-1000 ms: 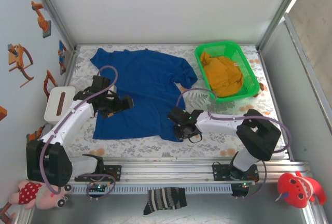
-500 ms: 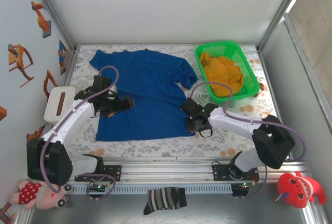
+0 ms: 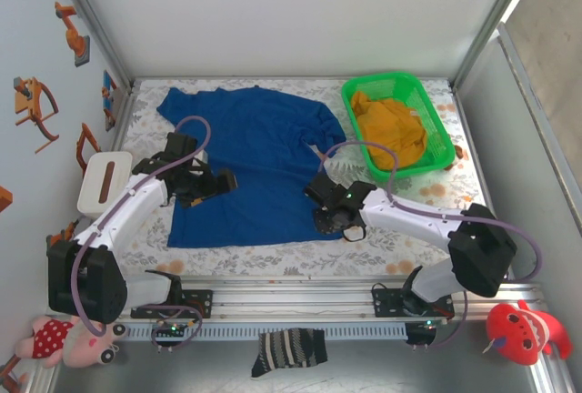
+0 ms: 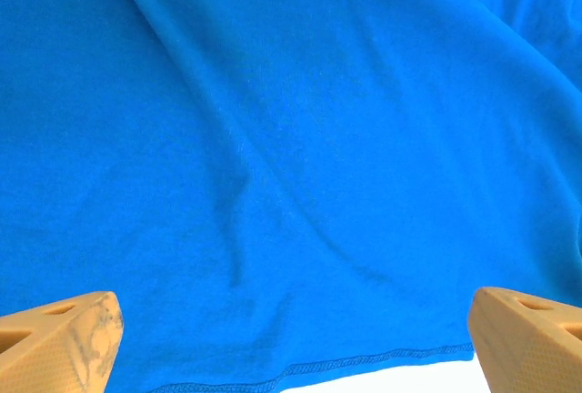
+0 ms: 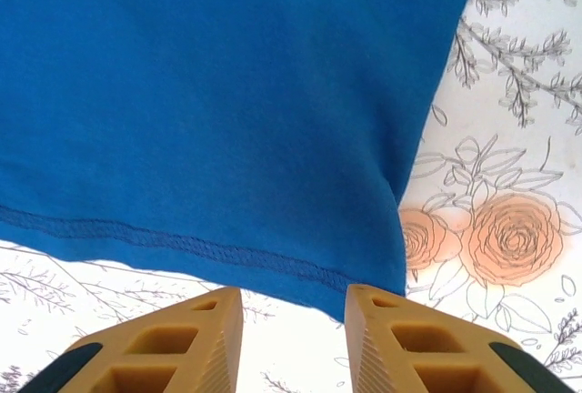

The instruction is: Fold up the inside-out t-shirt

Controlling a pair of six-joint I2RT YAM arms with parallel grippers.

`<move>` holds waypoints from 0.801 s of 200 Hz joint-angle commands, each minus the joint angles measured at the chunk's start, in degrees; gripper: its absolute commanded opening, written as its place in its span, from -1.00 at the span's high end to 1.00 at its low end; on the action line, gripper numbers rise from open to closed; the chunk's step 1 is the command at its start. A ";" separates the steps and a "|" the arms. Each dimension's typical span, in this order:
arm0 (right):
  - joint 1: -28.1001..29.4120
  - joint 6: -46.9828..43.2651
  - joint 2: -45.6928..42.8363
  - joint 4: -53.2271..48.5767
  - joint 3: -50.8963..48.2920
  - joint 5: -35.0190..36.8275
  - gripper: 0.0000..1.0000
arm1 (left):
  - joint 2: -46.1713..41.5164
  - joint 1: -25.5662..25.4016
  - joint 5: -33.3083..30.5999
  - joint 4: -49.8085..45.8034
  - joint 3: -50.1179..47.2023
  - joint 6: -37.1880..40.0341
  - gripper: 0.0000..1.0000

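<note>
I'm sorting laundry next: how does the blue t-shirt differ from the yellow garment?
The blue t-shirt lies spread out on the table, while the yellow garment sits bunched inside the green basket. The blue t-shirt covers far more area than the yellow garment's compact heap. Both are soft cloth.

The royal-blue cloth t-shirt (image 3: 259,152) lies flat across the left and middle of the flower-printed table (image 3: 436,188), low enough for a gripper to pass over it. Bare table runs from the shirt's right edge to the right wall, and in a narrow strip along the near hem. The green plastic basket (image 3: 378,80), with a mustard-yellow garment (image 3: 389,129) heaped inside, blocks the far right corner. A white rectangular block (image 3: 95,195) crowds the left edge. The left arm (image 3: 127,211) and right arm (image 3: 409,219) reach in over the near half.
</note>
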 commanded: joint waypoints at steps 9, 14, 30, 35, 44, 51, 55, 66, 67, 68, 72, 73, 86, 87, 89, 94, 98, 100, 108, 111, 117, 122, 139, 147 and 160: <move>0.93 6.86 -2.31 1.64 -4.18 -0.93 0.29 | 0.50 -0.52 -0.40 -0.48 1.47 -0.03 -0.94; 1.00 7.91 -2.93 2.09 -4.75 -1.28 0.28 | 0.54 -0.65 -0.38 -0.50 1.42 -0.13 -0.94; 1.32 11.59 -4.39 4.22 -6.68 -2.40 0.24 | 0.82 -0.90 -0.50 -0.29 1.58 -0.25 -0.94; 1.37 12.84 -4.82 5.08 -7.25 -2.94 0.22 | 0.93 -0.92 -0.43 -0.30 1.60 -0.34 -0.94; 1.66 15.08 -5.38 6.59 -8.28 -3.41 0.21 | 1.05 -1.11 -0.49 -0.19 1.67 -0.38 -0.94; 1.83 16.64 -5.76 7.72 -8.97 -3.71 0.18 | 1.25 -1.26 -0.37 0.06 1.77 -0.54 -0.94; 1.86 17.45 -5.89 8.35 -9.37 -3.82 0.17 | 1.23 -1.28 -0.36 0.13 1.76 -0.62 -0.94; 2.06 20.16 -6.20 9.94 -10.35 -3.91 0.15 | 1.39 -1.56 -0.05 0.55 1.64 -0.83 -0.94; 2.02 20.28 -6.21 10.06 -10.44 -3.91 0.15 | 1.39 -1.57 -0.02 0.67 1.62 -0.87 -0.94; 2.00 20.56 -6.22 10.21 -10.53 -3.91 0.14 | 1.39 -1.57 0.04 0.77 1.66 -0.89 -0.94; 2.11 21.51 -6.31 10.69 -10.81 -3.93 0.13 | 1.54 -1.57 0.37 0.99 1.61 -0.97 -0.94; 2.14 21.75 -6.27 10.79 -10.89 -3.92 0.13 | 1.55 -1.57 0.41 1.06 1.60 -1.03 -0.94; 2.25 25.06 -6.53 11.93 -11.98 -3.21 0.13 | 1.80 -1.66 0.64 1.23 1.59 -1.71 -0.94; 2.25 25.32 -6.56 12.02 -12.00 -3.17 0.13 | 1.86 -1.66 0.64 1.23 1.60 -1.75 -0.94; 2.27 25.83 -6.64 12.20 -12.26 -3.07 0.13 | 1.88 -1.66 0.63 1.31 1.56 -1.80 -0.94; 2.36 27.10 -6.87 12.58 -12.81 -2.59 0.13 | 1.83 -1.78 0.64 1.48 1.53 -1.87 -0.94; 2.49 28.03 -6.97 13.02 -13.24 -2.16 0.13 | 1.76 -1.94 0.72 1.66 1.52 -1.85 -0.94; 2.51 28.57 -7.12 13.24 -13.47 -2.00 0.13 | 1.74 -2.02 0.78 1.80 1.45 -1.85 -0.94; 2.78 30.41 -7.61 13.79 -14.30 -1.28 0.13 | 1.48 -2.38 0.50 2.16 1.35 -1.81 -0.94; 2.85 31.01 -7.78 13.93 -14.65 -1.08 0.13 | 1.32 -2.55 0.27 2.12 1.38 -1.79 -0.94; 2.93 32.09 -8.07 14.04 -15.22 -0.52 0.13 | 1.17 -2.89 -0.38 2.09 1.43 -1.79 -0.94; 2.94 32.81 -8.29 14.22 -15.71 -0.17 0.13 | 1.01 -3.17 -0.97 2.01 1.55 -1.79 -0.94; 3.02 34.17 -8.87 14.64 -16.73 0.51 0.13 | 0.34 -4.01 -4.17 1.25 1.78 -2.00 -0.94; 2.99 34.29 -8.90 14.79 -17.01 0.73 0.13 | -0.01 -4.16 -4.75 1.48 1.65 -1.84 -0.94; 3.04 34.26 -8.70 14.73 -16.93 1.09 0.14 | -0.42 -4.26 -5.02 1.55 1.60 -1.68 -0.94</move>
